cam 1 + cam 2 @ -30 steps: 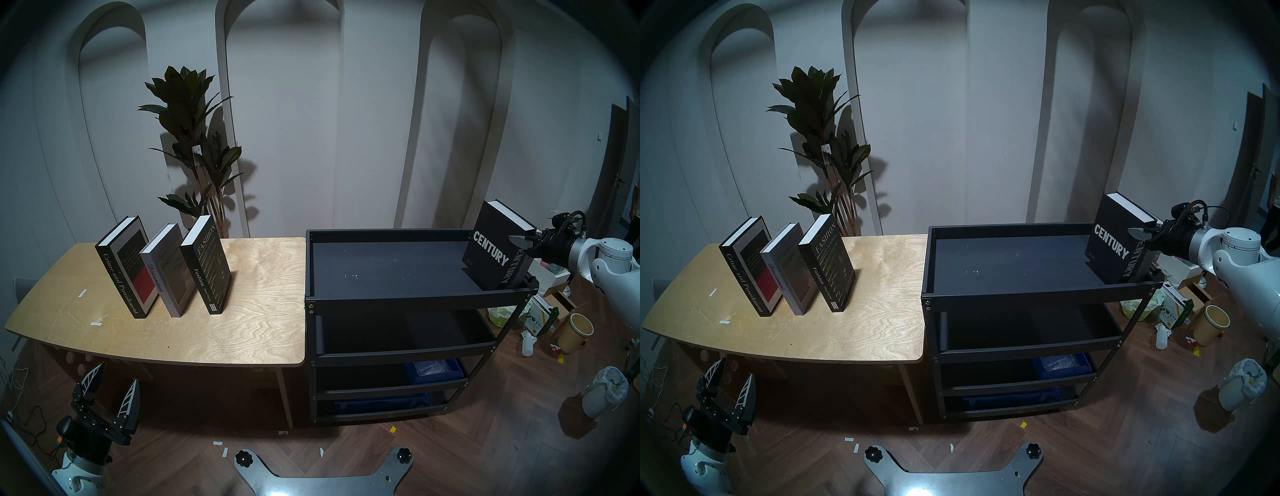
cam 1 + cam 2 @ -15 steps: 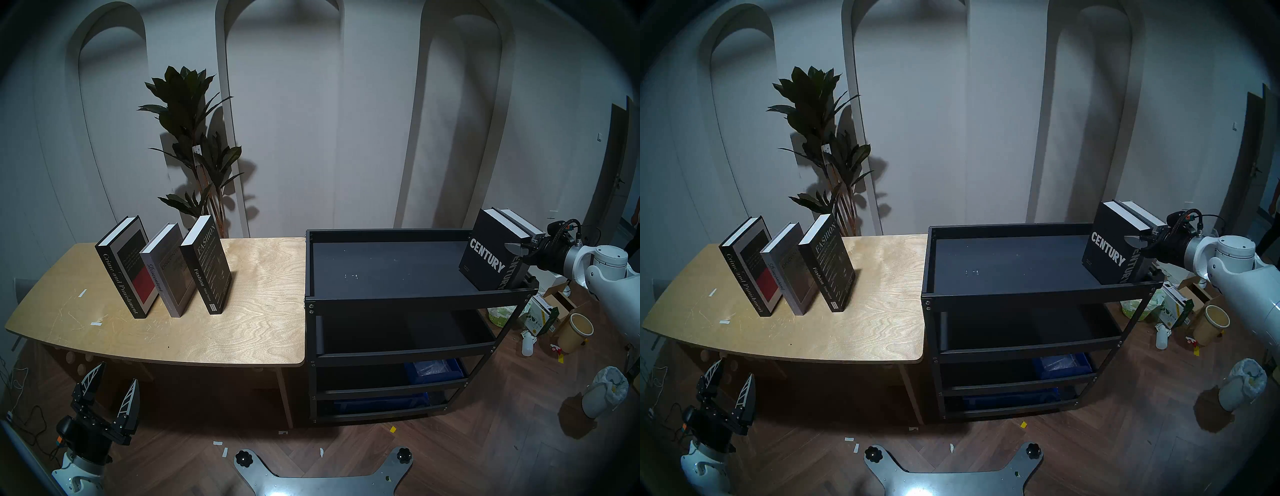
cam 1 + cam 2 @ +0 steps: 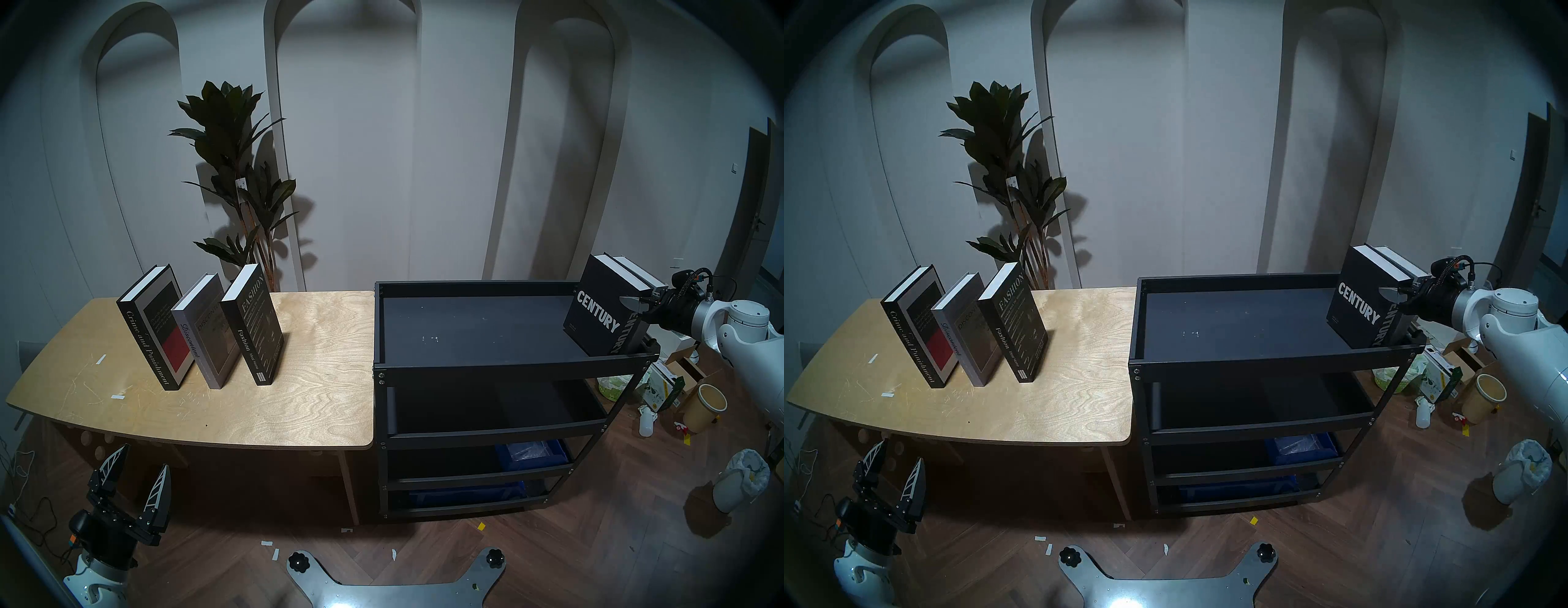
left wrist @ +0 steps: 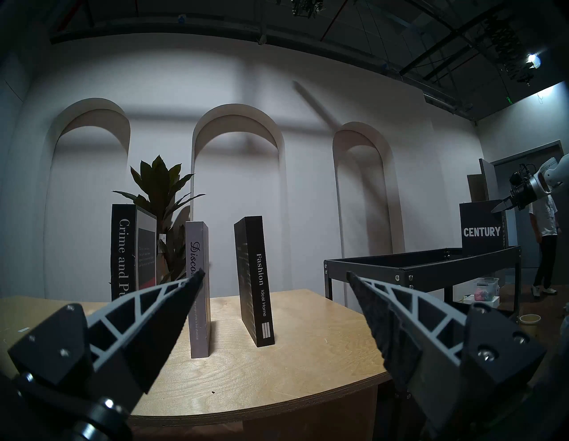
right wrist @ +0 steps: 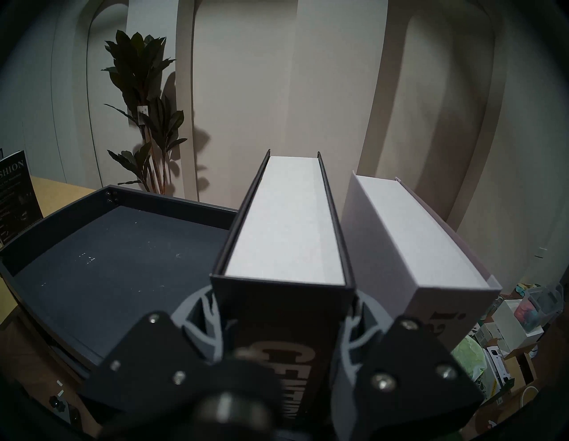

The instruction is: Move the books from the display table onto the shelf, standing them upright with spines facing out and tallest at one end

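The black Century book (image 3: pixel 594 316) stands upright at the right end of the shelf's (image 3: pixel 488 365) top tray, spine toward me. My right gripper (image 3: pixel 634 303) is shut on its spine end; the right wrist view shows a finger (image 5: pixel 203 320) against each cover. A grey book (image 5: pixel 409 240) stands upright right beside it. Crime and Punishment (image 3: pixel 148 327), Discontent (image 3: pixel 203 335) and Fashion (image 3: pixel 254 327) stand upright on the display table (image 3: pixel 297 403). My left gripper (image 3: pixel 144 458) hangs open and empty, low before the table's front left edge.
A tall potted plant (image 3: pixel 237 178) stands behind the table. Boxes, a tan bucket (image 3: pixel 706 407) and a white bin (image 3: pixel 740 479) litter the floor right of the shelf. Blue bins (image 3: pixel 530 454) sit on its lower tiers. A person (image 4: pixel 545 234) stands at the far right.
The right gripper lowered the Century book slightly and shifted it left, bringing the grey book beside it into view; in the last half second it barely moved. The left arm stayed still.
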You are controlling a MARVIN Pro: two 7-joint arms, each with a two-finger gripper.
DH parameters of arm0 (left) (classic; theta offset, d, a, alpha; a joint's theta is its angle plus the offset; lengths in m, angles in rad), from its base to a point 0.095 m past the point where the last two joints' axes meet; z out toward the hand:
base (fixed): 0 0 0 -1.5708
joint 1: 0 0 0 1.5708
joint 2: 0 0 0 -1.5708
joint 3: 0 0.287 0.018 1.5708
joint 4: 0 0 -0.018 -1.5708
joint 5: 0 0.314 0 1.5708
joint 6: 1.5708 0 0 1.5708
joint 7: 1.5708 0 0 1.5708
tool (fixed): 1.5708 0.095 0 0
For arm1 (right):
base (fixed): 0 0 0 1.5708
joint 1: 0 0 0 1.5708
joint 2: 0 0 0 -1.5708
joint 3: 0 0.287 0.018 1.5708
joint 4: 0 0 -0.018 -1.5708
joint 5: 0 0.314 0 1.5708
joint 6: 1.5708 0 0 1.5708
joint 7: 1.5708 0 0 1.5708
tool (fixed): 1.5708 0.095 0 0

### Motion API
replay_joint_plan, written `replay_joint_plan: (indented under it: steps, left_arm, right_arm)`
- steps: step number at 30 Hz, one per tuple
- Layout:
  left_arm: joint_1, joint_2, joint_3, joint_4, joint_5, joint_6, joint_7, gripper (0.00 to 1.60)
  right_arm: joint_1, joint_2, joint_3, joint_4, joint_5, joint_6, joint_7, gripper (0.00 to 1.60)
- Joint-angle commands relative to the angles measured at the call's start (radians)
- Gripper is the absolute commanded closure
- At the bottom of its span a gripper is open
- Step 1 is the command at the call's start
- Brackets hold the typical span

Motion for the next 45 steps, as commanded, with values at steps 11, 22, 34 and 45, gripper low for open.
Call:
replay_joint_plan:
  steps: [11, 22, 34, 45]
  left_arm:
    - [-0.001, 0.002, -0.001, -0.013, 0.002, -0.003, -0.001, 0.0]
    - [-0.001, 0.002, -0.001, -0.013, 0.002, -0.003, -0.001, 0.0]
    - [-0.001, 0.002, -0.001, -0.013, 0.002, -0.003, 0.0, 0.0]
    - [-0.001, 0.002, -0.001, -0.013, 0.002, -0.003, 0.0, 0.0]
  right_arm:
    - [-0.017, 0.008, 0.028, 0.006, 0.031, -0.018, -0.001, 1.22]
    - [-0.05, 0.015, 0.04, 0.004, 0.045, -0.03, -0.007, 1.05]
    - [-0.059, 0.019, 0.045, 0.004, 0.048, -0.042, -0.011, 0.0]
    - [-0.049, 0.021, 0.044, -0.005, 0.048, -0.038, -0.01, 0.0]
